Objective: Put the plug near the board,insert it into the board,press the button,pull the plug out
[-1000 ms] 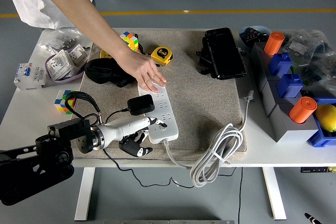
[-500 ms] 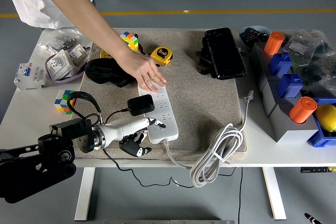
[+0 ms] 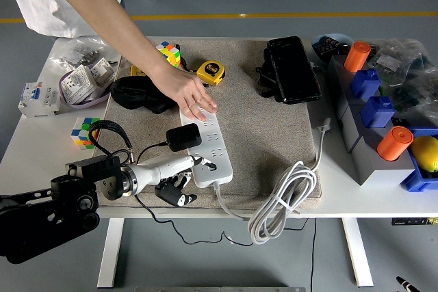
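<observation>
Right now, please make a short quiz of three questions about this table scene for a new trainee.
1. True or false: the black plug sits in the white power strip.
2. Which holds the far end of the power strip down? A) the robot's left hand B) the person's hand C) the yellow tape measure
3. Fill in: the coiled white cable hangs over the table's ____ edge.

Key
1. True; its black body stands on the strip's left part.
2. B; the hand lies flat on the far end, while the robot's left hand reaches the strip's near end with one finger out.
3. near
</observation>
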